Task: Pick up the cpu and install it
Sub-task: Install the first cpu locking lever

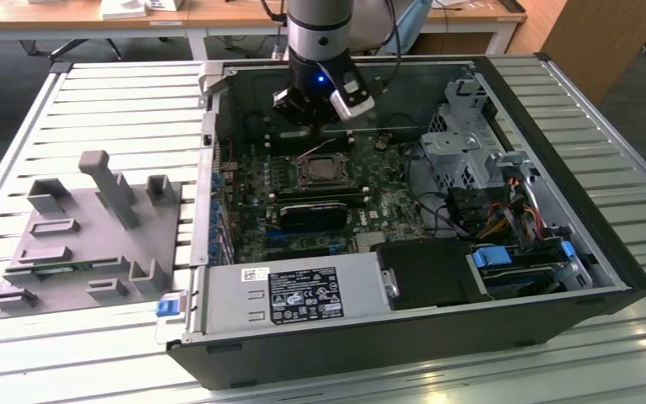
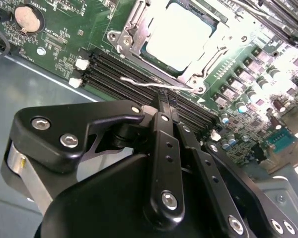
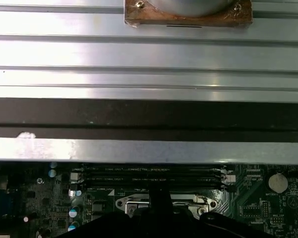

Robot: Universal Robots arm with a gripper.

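The black two-fingered gripper (image 2: pixel 161 101) hangs inside the open black desktop computer case (image 1: pixel 592 278), its fingers pressed together with nothing between them, the tips just beside the thin silver wire lever (image 2: pixel 159 85) of the socket. Just beyond those tips lies the cpu (image 2: pixel 176 37), a flat square chip with a silver-grey metal top, seated in the metal-framed socket (image 2: pixel 134 22) on the green motherboard (image 2: pixel 59 34); in the exterior view the cpu (image 1: pixel 325 172) sits just below the gripper (image 1: pixel 314 135), apart from it. Between the fingertips and the socket run long black memory slots (image 2: pixel 119 74). The case also holds, farther from the gripper, a grey power supply box with a white-and-black label (image 1: pixel 306 295) whose print is too small to read, a silver drive cage (image 1: pixel 469 126) and bundled coloured cables (image 1: pixel 514 215). Well apart from the gripper, outside the case, a grey plastic fixture with upright posts (image 1: pixel 87 236) stands on the slatted metal table (image 1: pixel 110 109).
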